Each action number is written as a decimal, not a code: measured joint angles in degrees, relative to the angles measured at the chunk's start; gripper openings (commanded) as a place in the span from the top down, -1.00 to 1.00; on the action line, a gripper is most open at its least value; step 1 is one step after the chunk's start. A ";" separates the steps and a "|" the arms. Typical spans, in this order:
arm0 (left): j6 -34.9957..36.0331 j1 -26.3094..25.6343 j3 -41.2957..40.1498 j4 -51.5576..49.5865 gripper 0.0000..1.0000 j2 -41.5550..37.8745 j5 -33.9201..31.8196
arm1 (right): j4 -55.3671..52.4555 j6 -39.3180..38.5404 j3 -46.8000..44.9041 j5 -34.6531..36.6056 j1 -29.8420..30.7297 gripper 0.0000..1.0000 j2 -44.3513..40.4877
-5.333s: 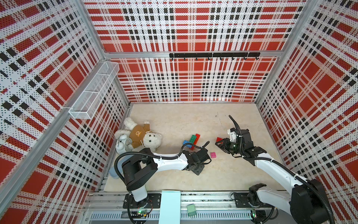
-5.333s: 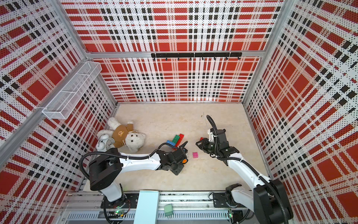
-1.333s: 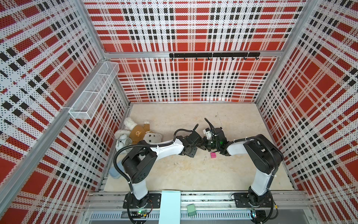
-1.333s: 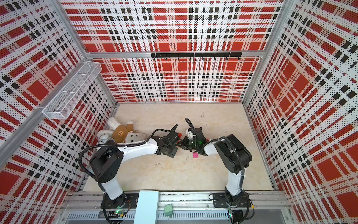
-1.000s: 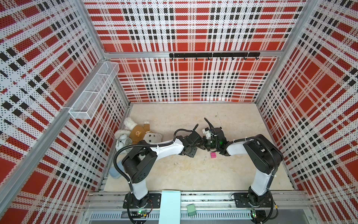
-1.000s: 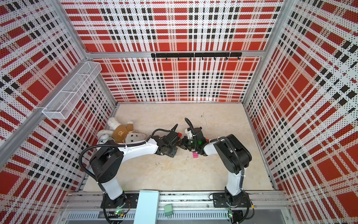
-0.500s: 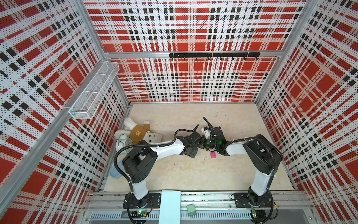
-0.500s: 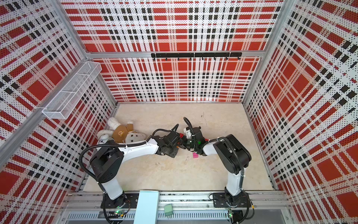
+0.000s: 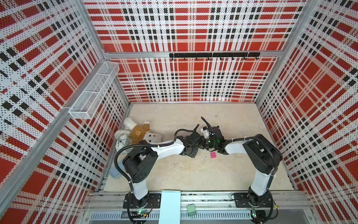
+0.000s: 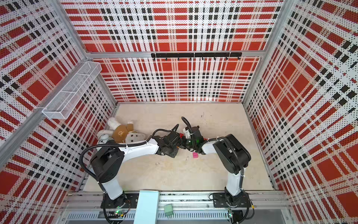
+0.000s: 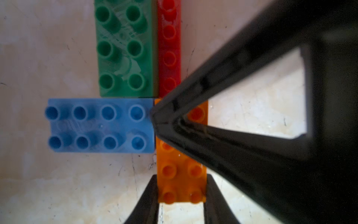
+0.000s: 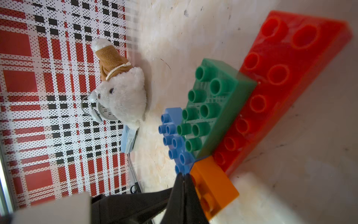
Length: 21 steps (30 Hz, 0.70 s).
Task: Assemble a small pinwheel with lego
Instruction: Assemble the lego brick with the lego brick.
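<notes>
Left gripper [image 11: 181,194], just past the loose pink square [image 9: 213,155], is clamping the orange brick [image 11: 181,170] by its end. Right gripper [image 12: 184,177], pinched shut and empty, is touching where orange is meeting the blue brick [image 11: 100,126]. Beyond them, the green brick [image 11: 124,48] and red brick [image 11: 169,48] are lying side by side in the unfinished pinwheel [image 12: 219,116], mid-table.
</notes>
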 measured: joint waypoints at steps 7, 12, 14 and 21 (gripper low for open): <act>-0.07 0.02 0.63 0.42 0.38 0.55 -0.15 | -0.70 -0.81 0.22 1.81 0.24 1.00 0.02; -0.13 0.02 0.63 0.46 0.30 0.57 -0.22 | 0.31 -0.72 -0.26 1.92 0.28 1.00 0.02; -0.22 0.02 0.63 0.48 0.25 0.57 -0.22 | 0.28 -0.76 -0.26 1.99 0.31 1.00 0.02; -0.50 0.07 0.61 0.81 0.17 0.59 -0.22 | 2.12 -0.55 -1.18 2.12 0.35 1.00 0.02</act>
